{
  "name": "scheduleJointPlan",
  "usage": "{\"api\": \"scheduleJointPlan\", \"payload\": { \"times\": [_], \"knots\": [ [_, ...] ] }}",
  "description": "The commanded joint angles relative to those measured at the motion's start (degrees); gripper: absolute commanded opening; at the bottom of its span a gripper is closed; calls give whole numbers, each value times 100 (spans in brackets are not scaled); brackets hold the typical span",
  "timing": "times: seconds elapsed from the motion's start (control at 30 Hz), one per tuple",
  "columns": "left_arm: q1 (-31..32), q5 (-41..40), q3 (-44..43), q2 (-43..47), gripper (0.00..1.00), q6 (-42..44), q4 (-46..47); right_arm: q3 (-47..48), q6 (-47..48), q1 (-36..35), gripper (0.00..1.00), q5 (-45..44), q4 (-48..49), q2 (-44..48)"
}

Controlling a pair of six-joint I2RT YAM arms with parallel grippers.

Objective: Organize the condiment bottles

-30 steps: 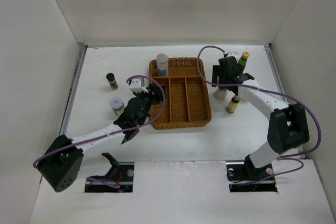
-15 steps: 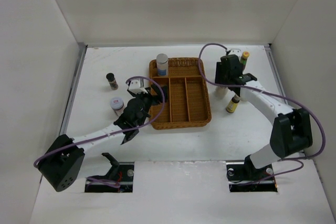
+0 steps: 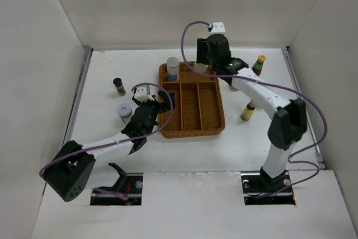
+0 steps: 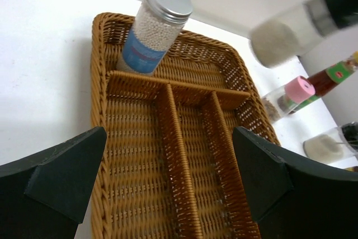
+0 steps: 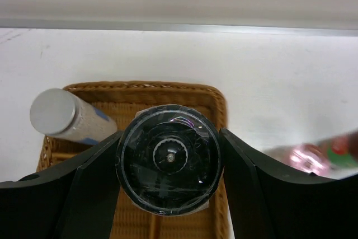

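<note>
Our right wrist view shows the right pincer (image 5: 169, 166) pinching a round black-lidded jar (image 5: 169, 158), newly above the brown wicker tray (image 5: 145, 88). The left pincer (image 4: 168, 149) gapes.

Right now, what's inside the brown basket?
One silver-lidded jar stands in the basket's back compartment. The three long slots look empty. The right pincer, holding a black-capped jar, covers the back right corner from above.
</note>
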State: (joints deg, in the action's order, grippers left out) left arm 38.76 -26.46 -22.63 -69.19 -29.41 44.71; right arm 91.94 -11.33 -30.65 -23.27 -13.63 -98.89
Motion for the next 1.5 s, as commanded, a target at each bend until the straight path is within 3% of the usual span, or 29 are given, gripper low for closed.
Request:
{"api": "scheduleJointPlan", "payload": {
  "times": [0.0, 0.17, 0.37, 0.47, 0.57, 0.63, 0.73, 0.93, 1.07, 1.13, 1.2, 1.27, 1.37, 1.47],
  "knots": [
    [-58, -44, 110, -33, 100, -30, 495, 753, 79, -182, 54, 243, 431, -840],
    [-66, -26, 145, 2, 100, -30, 521, 1440, 70, -270, 54, 367, 431, -1562],
    [-66, 9, 119, -42, 100, -30, 521, 1362, 35, -305, 58, 375, 422, -1905],
    [-58, 9, 119, -51, 100, -39, 521, 1204, 26, -349, 65, 384, 405, -2011],
    [-58, 18, 119, -60, 100, -39, 521, 1081, 17, -410, 81, 349, 440, -2055],
    [-58, 18, 119, -60, 100, -39, 521, 1072, -9, -419, 87, 349, 449, -2064],
    [-58, 18, 119, -60, 100, -39, 521, 1063, -27, -419, 95, 332, 457, -1854],
    [-66, 9, 119, -34, 100, -30, 495, 274, -71, -332, 97, 244, 729, -582],
    [-67, 9, 128, 19, 100, -30, 512, -921, -325, 282, 82, -2, 1186, 527],
    [-23, 18, 110, 11, 100, -21, 521, -1326, -483, 686, 57, -46, 1152, 687],
    [4, 44, 92, -16, 100, -21, 521, -1652, -659, 1055, 45, -125, 995, 705],
    [4, 97, 84, -42, 88, -21, 521, -1881, -774, 1329, 49, -196, 880, 652],
    [13, 115, 66, -68, 64, -21, 521, -2136, -853, 1610, 80, -161, 923, 538],
    [21, 158, 40, -112, 65, -21, 521, -2128, -800, 1716, 87, -47, 844, 389]
  ]
}}
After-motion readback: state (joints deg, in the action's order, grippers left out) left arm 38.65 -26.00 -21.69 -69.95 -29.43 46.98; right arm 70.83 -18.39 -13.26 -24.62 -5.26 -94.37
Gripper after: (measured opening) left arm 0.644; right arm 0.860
